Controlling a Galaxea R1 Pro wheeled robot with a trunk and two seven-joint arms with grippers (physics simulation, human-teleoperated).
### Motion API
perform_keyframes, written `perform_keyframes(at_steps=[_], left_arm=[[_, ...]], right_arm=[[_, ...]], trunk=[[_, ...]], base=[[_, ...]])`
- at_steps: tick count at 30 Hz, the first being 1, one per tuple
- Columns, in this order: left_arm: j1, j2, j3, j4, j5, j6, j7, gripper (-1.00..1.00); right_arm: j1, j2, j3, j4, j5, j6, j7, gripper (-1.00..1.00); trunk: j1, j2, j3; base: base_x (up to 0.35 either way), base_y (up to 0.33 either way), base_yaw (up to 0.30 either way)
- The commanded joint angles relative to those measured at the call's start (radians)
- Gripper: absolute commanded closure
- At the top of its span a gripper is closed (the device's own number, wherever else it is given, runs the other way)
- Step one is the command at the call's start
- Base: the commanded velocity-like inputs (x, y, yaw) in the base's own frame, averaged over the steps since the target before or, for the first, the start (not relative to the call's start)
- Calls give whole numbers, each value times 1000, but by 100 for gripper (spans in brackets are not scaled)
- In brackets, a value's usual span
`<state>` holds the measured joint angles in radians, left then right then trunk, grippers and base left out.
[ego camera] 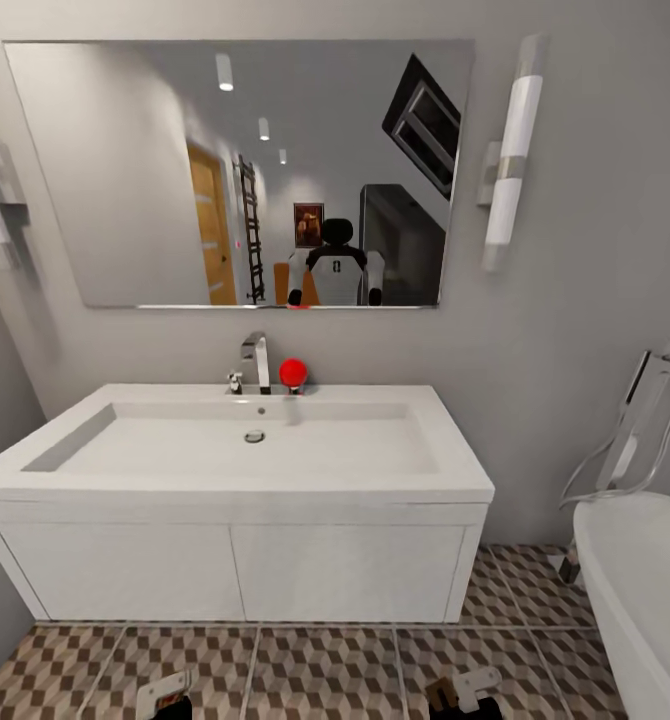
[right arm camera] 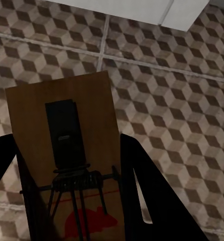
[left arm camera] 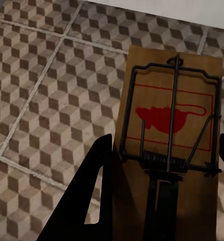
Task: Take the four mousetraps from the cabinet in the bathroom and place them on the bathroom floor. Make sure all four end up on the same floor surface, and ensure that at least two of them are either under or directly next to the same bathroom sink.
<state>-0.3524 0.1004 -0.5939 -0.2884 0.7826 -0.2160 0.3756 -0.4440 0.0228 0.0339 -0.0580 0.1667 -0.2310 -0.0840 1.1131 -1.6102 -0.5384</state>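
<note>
Each gripper, left (left arm camera: 162, 201) and right (right arm camera: 67, 191), held a trap, left trap (left arm camera: 170, 125) and right trap (right arm camera: 67, 150), clamped by the board edges above the floor (ego camera: 325, 670), sink (ego camera: 245, 440) at 12 o'clock; they looked light, stiff, with delicate wires best avoided

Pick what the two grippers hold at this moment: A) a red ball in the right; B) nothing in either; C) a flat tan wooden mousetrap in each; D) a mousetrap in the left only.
C: each wrist view shows a tan wooden mousetrap between dark fingers above the cube-patterned tile floor.
</note>
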Motion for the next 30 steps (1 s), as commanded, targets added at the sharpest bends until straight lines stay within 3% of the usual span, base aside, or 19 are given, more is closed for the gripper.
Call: perform_keyframes(at_steps=[1, 30], left_arm=[[-1, 1, -9, -2, 6, -2, 9, 100], [0, 1, -9, -2, 6, -2, 9, 100]], right_arm=[[-1, 0, 3, 1, 5, -3, -5, 100], [-1, 0, 3, 1, 5, -2, -5, 100]], trunk=[[4, -8, -4], [115, -211, -95]], base=[[0, 0, 0], [0, 0, 0]])
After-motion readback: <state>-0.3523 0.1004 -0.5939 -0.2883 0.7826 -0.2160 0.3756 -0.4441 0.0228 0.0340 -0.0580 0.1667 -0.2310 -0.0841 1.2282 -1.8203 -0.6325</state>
